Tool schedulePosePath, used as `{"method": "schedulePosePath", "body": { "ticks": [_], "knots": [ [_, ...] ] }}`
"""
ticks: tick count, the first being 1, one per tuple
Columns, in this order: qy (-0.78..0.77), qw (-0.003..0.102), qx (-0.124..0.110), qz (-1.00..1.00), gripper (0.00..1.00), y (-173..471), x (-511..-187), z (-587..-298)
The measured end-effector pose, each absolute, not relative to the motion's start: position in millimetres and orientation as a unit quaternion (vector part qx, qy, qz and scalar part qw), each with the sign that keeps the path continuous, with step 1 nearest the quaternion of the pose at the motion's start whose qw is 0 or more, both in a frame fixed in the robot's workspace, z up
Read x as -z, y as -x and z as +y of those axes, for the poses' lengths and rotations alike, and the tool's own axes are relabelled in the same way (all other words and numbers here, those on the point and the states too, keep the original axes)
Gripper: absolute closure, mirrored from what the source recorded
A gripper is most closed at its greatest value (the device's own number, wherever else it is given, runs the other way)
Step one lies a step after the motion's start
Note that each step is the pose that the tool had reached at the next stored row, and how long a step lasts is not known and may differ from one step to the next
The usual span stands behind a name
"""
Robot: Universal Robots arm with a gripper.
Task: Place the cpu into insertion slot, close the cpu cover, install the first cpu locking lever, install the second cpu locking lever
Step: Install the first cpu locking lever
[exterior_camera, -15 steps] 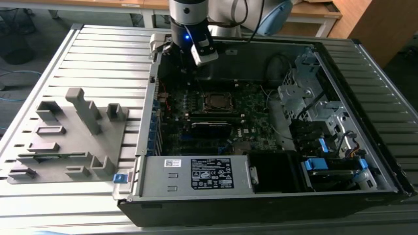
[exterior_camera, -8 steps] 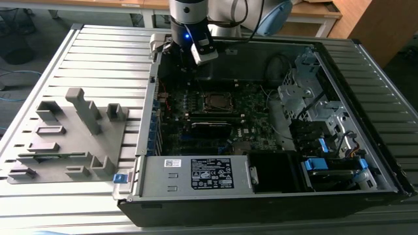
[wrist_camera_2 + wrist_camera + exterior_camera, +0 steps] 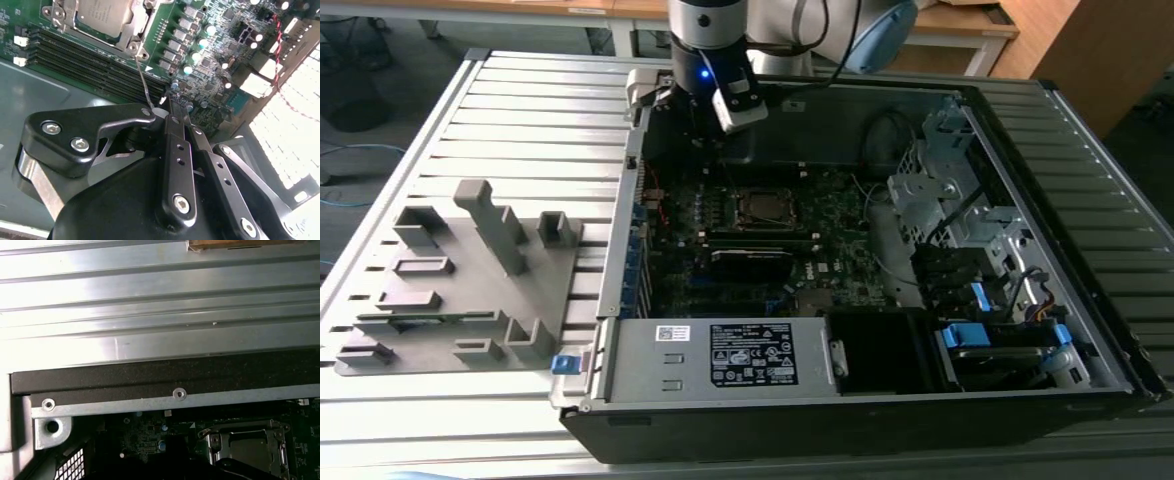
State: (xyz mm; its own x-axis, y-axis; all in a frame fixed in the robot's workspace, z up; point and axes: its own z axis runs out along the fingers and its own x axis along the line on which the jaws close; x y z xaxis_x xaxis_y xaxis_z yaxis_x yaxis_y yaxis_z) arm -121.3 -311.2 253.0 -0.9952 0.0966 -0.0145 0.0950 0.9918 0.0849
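Arm [image 3: 710, 40] upright, wrist pointing down at far edge of case [image 3: 854, 425]. Claw [image 3: 169, 109] clenched, tips at end of thin wire lever [image 3: 142, 80], near cpu [image 3: 102, 15] framed by cpu cover [image 3: 136, 22].

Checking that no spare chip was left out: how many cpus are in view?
1. The cpu sits on the motherboard, framed by the cpu cover. The recesses of the grey fixture could hide another.

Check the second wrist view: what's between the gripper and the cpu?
In the second wrist view, long black memory slots lie across that stretch, and a thin wire locking lever runs from beside the cpu toward the gripper.
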Motion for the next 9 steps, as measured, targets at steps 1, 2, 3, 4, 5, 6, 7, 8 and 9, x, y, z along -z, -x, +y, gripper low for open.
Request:
{"method": "schedulePosePath", "body": {
  "ticks": [1,2,3,4,5,6,7,8,9],
  "knots": [
    [-0.048,0.009,-0.042,0.998,0.89,119.4,-253.0,-311.2],
    [-0.048,0.009,-0.042,0.998,0.89,117.6,-252.9,-311.2],
    [-0.048,0.009,-0.042,0.998,0.89,115.7,-252.9,-311.2],
    [-0.048,0.009,-0.042,0.998,0.89,113.7,-252.9,-311.2],
    [-0.048,0.009,-0.042,0.998,0.89,111.7,-252.8,-311.2],
    [-0.048,0.009,-0.042,0.998,0.89,109.6,-252.8,-311.2],
    [-0.048,0.009,-0.042,0.998,0.89,107.5,-252.8,-311.3],
    [-0.048,0.009,-0.042,0.998,0.89,105.5,-252.8,-311.2],
    [-0.048,0.009,-0.042,0.998,0.89,103.3,-252.7,-311.3]
  ]
}}
